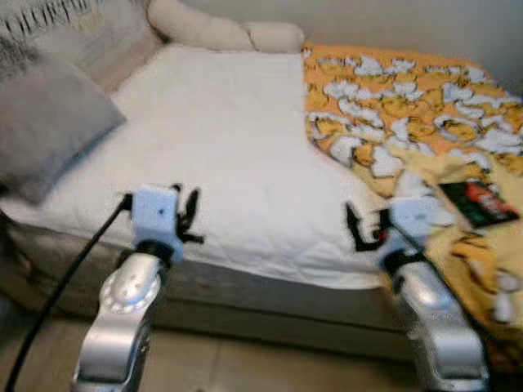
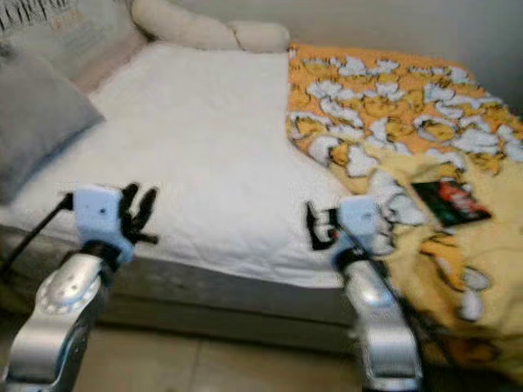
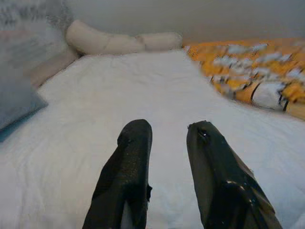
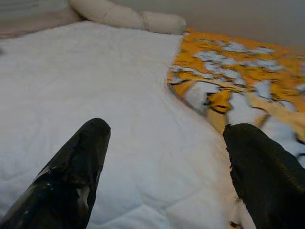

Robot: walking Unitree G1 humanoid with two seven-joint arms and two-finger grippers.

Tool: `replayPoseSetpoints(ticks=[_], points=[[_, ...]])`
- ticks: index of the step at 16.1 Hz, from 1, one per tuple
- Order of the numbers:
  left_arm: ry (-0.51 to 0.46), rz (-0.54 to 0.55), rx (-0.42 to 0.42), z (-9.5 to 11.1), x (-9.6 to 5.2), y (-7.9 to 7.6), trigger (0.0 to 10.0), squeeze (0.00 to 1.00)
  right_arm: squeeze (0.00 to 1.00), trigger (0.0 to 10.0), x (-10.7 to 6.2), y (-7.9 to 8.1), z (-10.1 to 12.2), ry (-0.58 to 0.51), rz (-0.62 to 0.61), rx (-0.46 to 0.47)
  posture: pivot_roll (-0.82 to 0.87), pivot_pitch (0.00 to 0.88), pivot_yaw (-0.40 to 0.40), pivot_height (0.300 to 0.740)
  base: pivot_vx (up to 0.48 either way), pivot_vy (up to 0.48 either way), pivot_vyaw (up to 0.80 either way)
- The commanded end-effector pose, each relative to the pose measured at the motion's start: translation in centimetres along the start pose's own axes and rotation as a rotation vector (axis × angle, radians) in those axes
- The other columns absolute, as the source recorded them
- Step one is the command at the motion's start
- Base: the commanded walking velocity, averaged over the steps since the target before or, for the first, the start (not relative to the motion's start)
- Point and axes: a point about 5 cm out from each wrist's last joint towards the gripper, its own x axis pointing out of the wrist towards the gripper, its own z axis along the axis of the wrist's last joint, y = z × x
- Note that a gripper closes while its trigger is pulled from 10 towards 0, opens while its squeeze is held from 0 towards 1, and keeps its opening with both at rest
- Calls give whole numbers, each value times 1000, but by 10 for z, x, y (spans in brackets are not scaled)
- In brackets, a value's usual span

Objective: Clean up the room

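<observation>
A bed with a white quilt (image 1: 221, 131) stands before me. An orange and yellow blanket (image 1: 409, 90) with a white pattern lies rumpled over its right side. A dark flat packet or book (image 1: 478, 204) rests on the blanket at the right. My left gripper (image 1: 189, 214) hovers open at the bed's near edge, over the white quilt (image 3: 143, 90). My right gripper (image 1: 355, 227) is held wide open at the near edge too, just left of the blanket's edge (image 4: 214, 95). Neither gripper holds anything.
A grey pillow (image 1: 45, 122) lies at the bed's left side, with a patterned cushion behind it. A long beige bolster (image 1: 229, 33) sits at the head by the wall. Tiled floor (image 1: 245, 359) runs below the bed's front edge.
</observation>
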Motion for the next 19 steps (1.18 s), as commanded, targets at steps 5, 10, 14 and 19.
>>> replayPoseSetpoints(ticks=[5,10,14,19], points=[[-16,-5,20,5,2,-1,10000,0,0,10000,4,-9,1,11,-39,-25,33,0,-6,740,0,-458,800],[-19,-5,21,6,3,-1,10000,0,0,10000,4,-10,-2,20,-40,-16,31,0,-6,740,0,-461,800],[-16,-3,24,5,2,0,10000,0,0,10000,1,-8,-9,44,-31,-21,30,0,-6,740,0,-457,0],[-10,-5,28,3,1,0,10000,0,0,10000,-3,-5,-15,66,-19,-20,27,0,-10,740,0,-464,0]])
